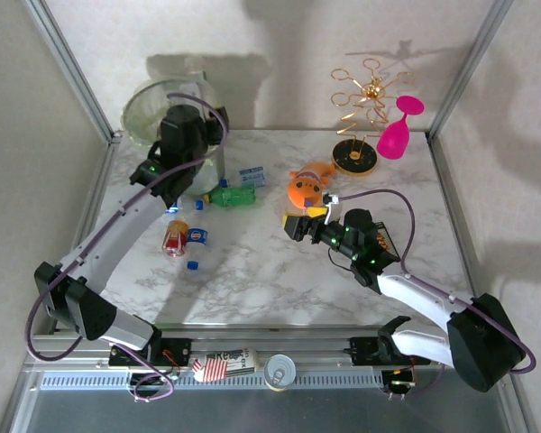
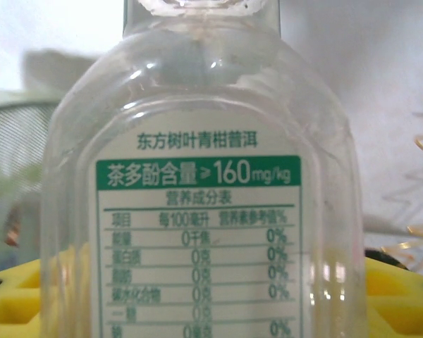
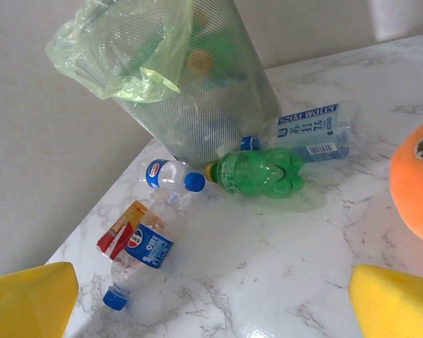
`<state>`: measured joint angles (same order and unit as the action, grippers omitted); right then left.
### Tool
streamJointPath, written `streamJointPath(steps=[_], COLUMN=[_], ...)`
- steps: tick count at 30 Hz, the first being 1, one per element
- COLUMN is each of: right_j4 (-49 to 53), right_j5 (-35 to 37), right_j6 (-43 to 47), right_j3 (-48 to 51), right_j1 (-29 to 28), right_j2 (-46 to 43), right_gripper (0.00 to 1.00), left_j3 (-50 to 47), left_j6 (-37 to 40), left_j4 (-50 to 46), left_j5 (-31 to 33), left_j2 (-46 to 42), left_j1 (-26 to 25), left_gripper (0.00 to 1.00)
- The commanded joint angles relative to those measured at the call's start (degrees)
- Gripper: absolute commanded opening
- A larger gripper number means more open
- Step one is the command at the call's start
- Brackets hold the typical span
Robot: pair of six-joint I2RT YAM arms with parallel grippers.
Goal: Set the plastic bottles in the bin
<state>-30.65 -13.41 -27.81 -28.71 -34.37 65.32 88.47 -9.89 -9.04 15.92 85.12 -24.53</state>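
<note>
Left gripper [image 1: 185,126]: clamps clear bottle [image 2: 201,211] at bin [image 1: 137,108], far left
Release: only squarely above its opening
Right gripper [image 3: 211,303]: wide

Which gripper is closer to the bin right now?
Left. The left gripper, shut on a clear bottle, is at the rim of the bin. The right gripper is open, well off to the bin's right beside the orange fish toy.

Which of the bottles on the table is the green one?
The green bottle lying at the foot of the bin; the others there are clear, like the held bottle in the left gripper.
</note>
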Motion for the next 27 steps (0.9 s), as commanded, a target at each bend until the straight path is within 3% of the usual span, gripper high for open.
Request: streamJointPath(steps=[1,11,22,24,27], right_j4=[-2.05,-1.34,-0.21,-0.12,-0.03], right_j5=[-0.97,-0.83,0.18,0.31,0.40], right_j6=[1.13,1.51,1.52,1.53,1.49], right_j3=[0.08,-0.11,-0.25,-0.27,-0.33], right_j1=[0.10,0.18,0.15,0.17,0.15], right_j2=[-0.83,-1.52,-1.61,-1.61,-1.48], right_gripper=[0.99,0.99,0.99,0.99,0.99], left_j3=[4.00,11.55,11.56,11.62,11.82], left_j6=[3.84,3.10,0.95,0.60,-0.24], left_j4=[-0.50,-5.18,-7.04,-7.09,-7.29], left_j5=[0.16,-4.57,-7.30,-7.62,-7.75], left_j2=[2.43,10.34,16.95,17.34,17.50], left_j1=[3.74,13.35,15.92,16.01,16.01], left_gripper=[0.34,0.34,0.37,0.42,0.66])
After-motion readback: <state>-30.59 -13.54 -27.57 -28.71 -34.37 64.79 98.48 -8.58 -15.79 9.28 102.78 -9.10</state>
